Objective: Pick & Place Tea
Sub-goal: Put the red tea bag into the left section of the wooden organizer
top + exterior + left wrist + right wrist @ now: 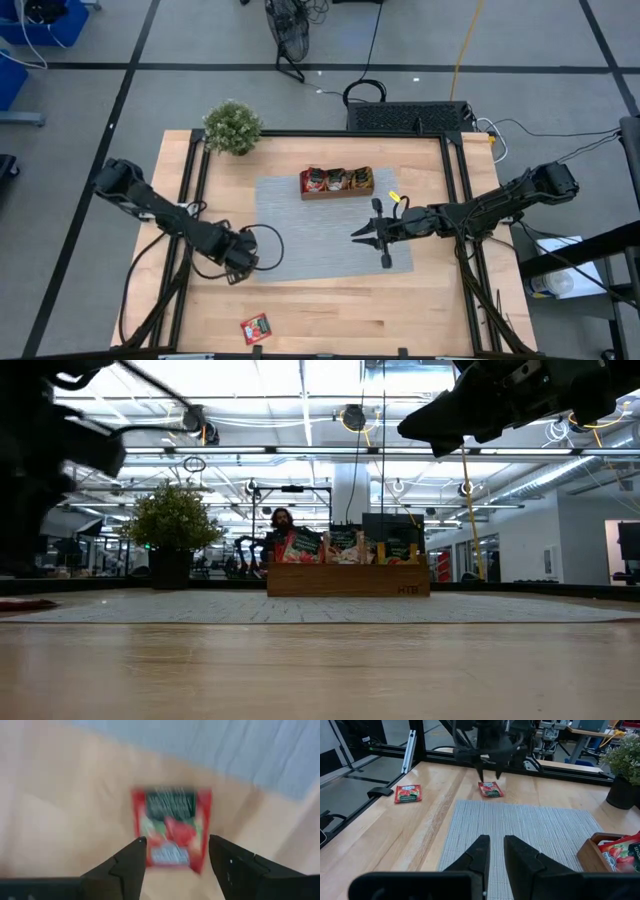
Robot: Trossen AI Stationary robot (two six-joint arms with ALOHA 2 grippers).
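A red tea packet (pixel 172 820) lies flat on the bare wood just left of the grey mat (pixel 330 240). My left gripper (pixel 176 840) hangs open straight above it, pointing down, a finger on either side and clear of it; the right wrist view shows the gap between the left gripper (pixel 489 774) and the packet (pixel 491 789). Another red packet (pixel 256 328) lies near the table's front edge. The wooden tray (pixel 337 182) on the mat's far part holds more packets standing on edge. My right gripper (pixel 496 851) hovers over the mat's right part, all but shut, with nothing between its fingers.
A potted plant (pixel 232 128) stands at the table's far left corner. Black rails (pixel 195 200) run along the table's left and right sides. A person (pixel 283 525) shows in the room behind the tray. The mat's middle is bare.
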